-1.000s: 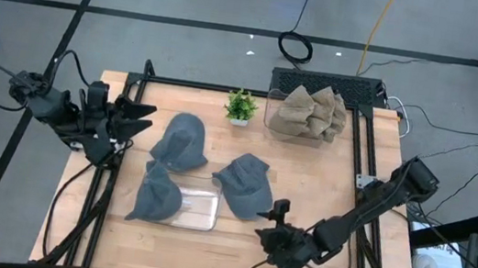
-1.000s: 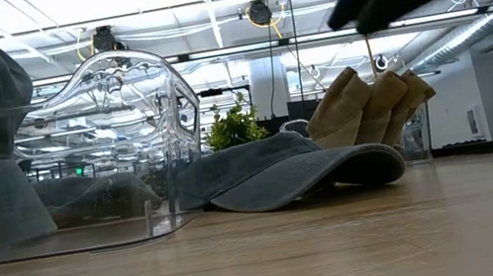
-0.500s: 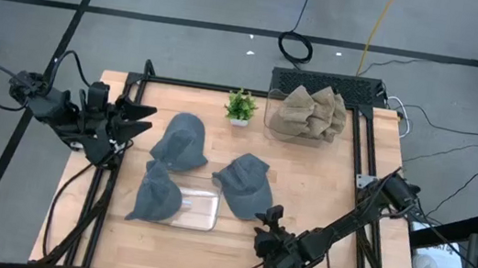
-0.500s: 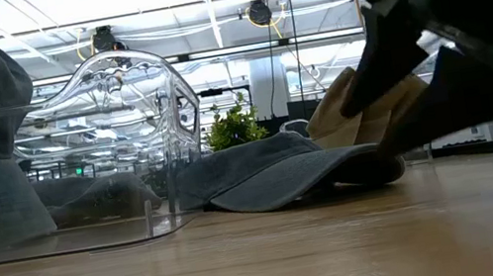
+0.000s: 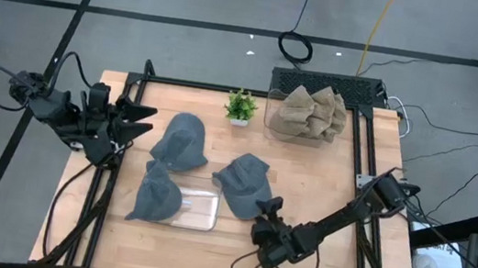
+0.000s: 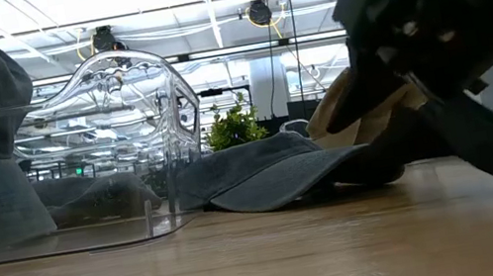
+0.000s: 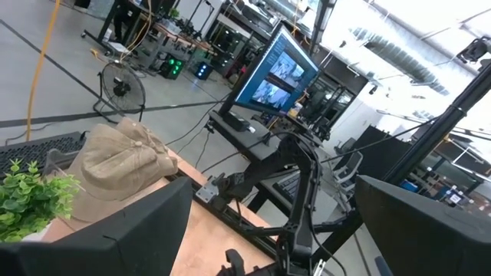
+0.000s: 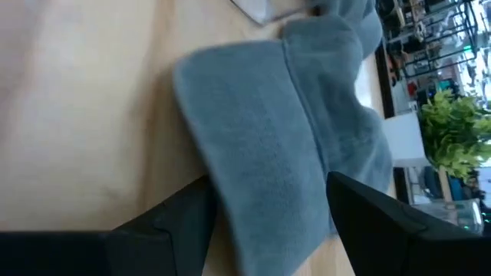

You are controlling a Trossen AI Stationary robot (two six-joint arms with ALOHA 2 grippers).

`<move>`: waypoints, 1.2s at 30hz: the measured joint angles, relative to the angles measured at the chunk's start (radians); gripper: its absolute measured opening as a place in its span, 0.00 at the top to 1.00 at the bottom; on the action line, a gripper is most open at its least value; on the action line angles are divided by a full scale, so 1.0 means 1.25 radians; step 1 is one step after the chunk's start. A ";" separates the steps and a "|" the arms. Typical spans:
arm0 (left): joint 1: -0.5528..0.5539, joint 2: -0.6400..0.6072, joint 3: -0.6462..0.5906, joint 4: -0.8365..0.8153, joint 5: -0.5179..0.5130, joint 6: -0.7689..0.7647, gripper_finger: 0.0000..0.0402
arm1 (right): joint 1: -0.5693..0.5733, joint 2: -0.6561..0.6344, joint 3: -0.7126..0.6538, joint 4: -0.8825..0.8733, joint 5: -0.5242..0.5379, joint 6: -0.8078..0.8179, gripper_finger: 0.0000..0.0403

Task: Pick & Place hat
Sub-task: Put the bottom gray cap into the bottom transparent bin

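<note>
Right claw (image 5: 268,210), part open, seemingly straddles the grey cap's (image 5: 244,183) brim on the wooden table (image 5: 326,178).

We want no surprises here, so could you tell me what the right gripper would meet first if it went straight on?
Most likely the brim of the nearest grey cap: the right gripper stands open, aimed straight at it.

The room is bright. Long ceiling lights (image 6: 156,18) shine white in the low view and wash out the top of that picture. The worktop (image 5: 326,178) is lit evenly from above, with only soft, small shadows. The clear bin (image 6: 125,128) shows shiny glints. The nearest hat (image 8: 268,146) looks soft and blurry in the right wrist view.
</note>
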 joint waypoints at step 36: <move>0.000 0.000 0.000 0.002 0.065 -0.013 0.07 | -0.059 -0.291 -0.017 0.039 0.098 -0.594 1.00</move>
